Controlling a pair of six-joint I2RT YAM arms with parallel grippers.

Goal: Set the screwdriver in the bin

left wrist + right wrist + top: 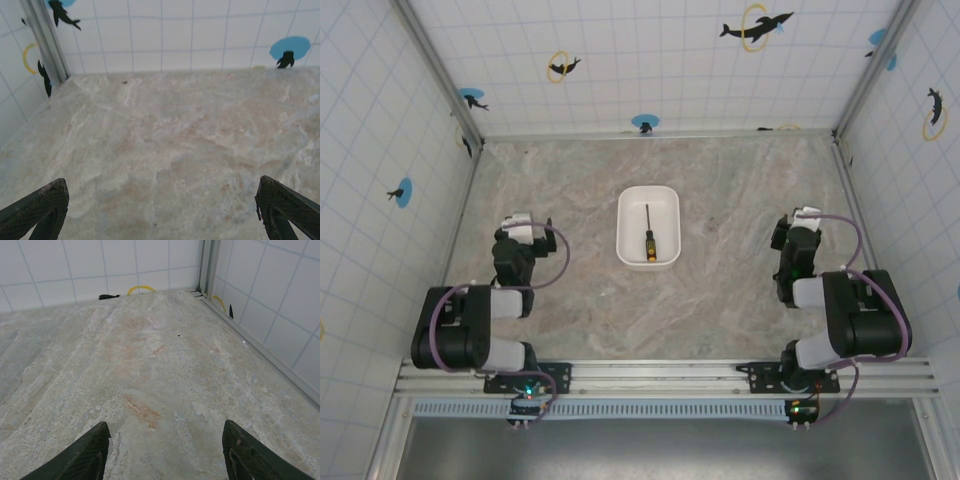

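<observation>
The screwdriver [648, 234] lies inside the white bin [665, 197] at the table's centre, thin shaft pointing away from me and black-and-yellow handle toward the near rim. My left gripper [527, 224] is moving far to the left of the bin, pointing forward and nearly level. In the left wrist view its fingers [37, 210] stand wide apart over bare marble, so this gripper [162, 212] is open and holds nothing. My right gripper [798, 222] sits far to the right of the bin. It [165, 452] is open too, its dark fingertips [87, 452] spread with nothing between.
Tiled walls with dolphin stickers [757, 27] enclose the marble table [740, 190] on three sides. A metal corner post [45, 40] stands at the far left and a wall seam [206, 265] at the far right. The aluminium rail [660, 377] carries both arm bases.
</observation>
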